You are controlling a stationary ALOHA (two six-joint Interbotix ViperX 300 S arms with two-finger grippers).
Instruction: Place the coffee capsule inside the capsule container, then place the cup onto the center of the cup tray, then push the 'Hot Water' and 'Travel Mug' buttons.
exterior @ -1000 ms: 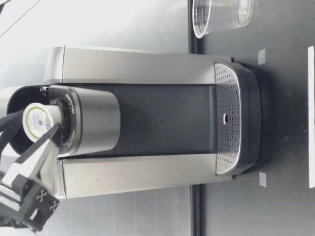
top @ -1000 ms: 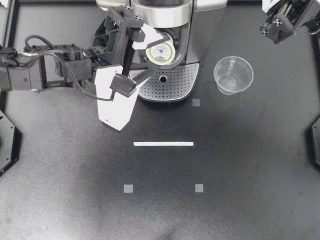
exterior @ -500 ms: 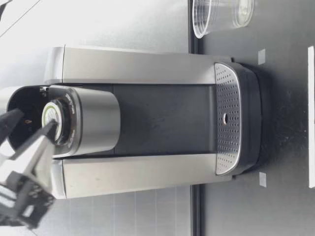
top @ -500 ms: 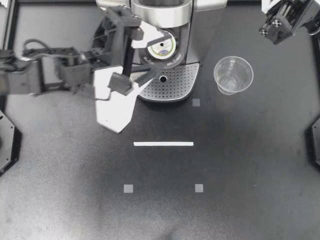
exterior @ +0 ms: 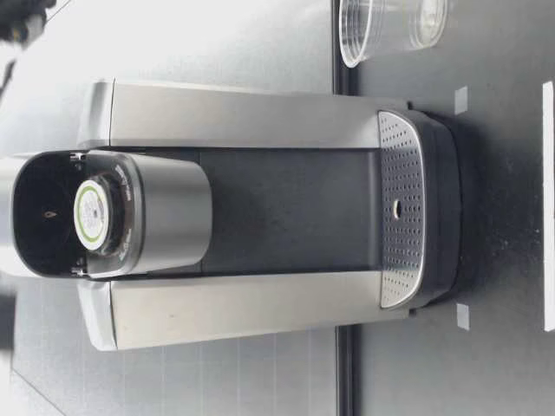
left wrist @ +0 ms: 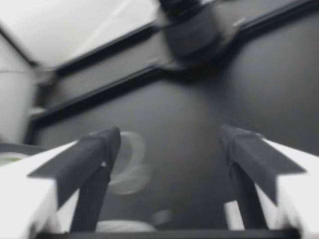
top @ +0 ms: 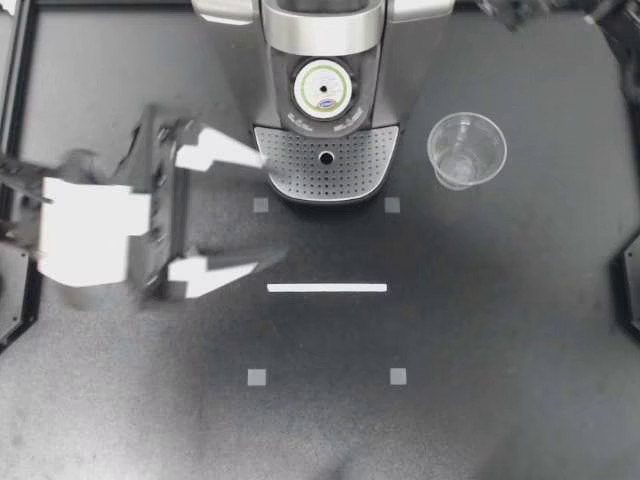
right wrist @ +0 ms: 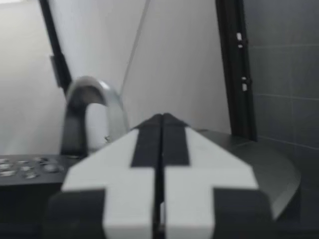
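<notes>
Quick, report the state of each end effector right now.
Left end effector: open, holding nothing.
Right end effector: closed, holding nothing.

My left gripper (top: 257, 212): blurred, outline unsure. Cup (left wrist: 127, 162): faint blurred ring in my left wrist view; edge-cropped in low view. My right arm (top: 515, 8): mostly out of frame.

One machine (top: 325, 30), one capsule (top: 321, 88), one cup (top: 467, 150), four square markers (top: 257, 377).
</notes>
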